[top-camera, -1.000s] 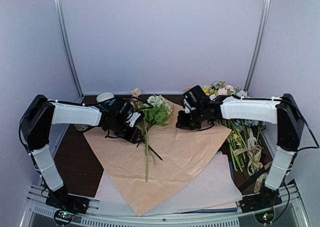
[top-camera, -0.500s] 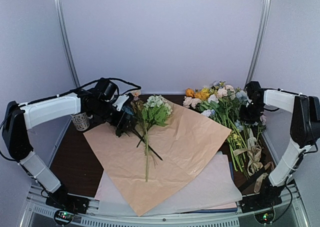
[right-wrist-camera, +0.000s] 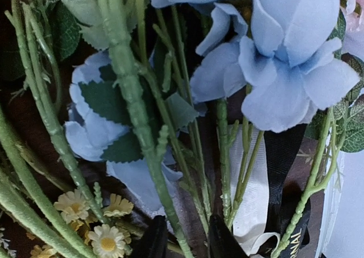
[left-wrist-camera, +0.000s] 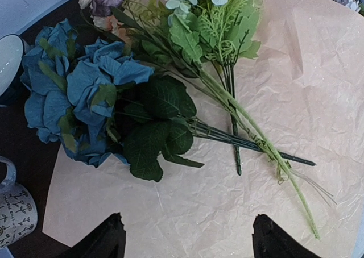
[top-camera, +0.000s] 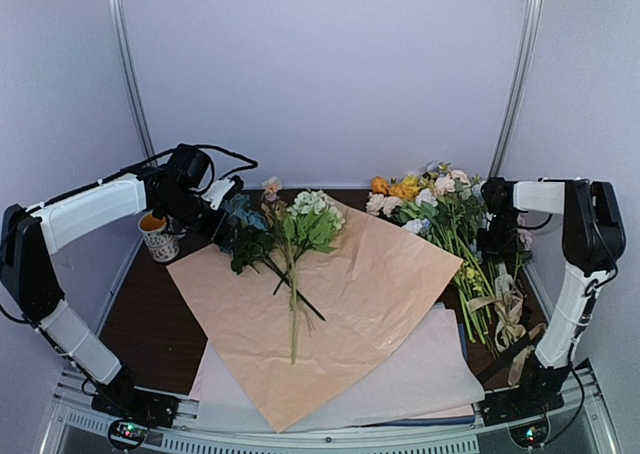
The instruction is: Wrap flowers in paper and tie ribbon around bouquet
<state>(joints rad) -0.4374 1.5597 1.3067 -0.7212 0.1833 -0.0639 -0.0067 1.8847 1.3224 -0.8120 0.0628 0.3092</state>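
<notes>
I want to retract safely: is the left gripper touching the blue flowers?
Apart. The left wrist view shows the left gripper open, both fingertips over bare paper, with a strip of paper showing between them and the blue flowers.

Two paper sheets (top-camera: pixel 380 274), two cups (left-wrist-camera: pixel 14 209) (left-wrist-camera: pixel 7 56), two arms (top-camera: pixel 95 206) (top-camera: pixel 545 196), one loose flower bunch (top-camera: pixel 440 199)

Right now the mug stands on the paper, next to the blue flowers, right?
Not quite. The mug stands on the dark table, just off the edge of the paper, not on it. It is next to the blue flowers, as you said. The left wrist view shows this best.
</notes>
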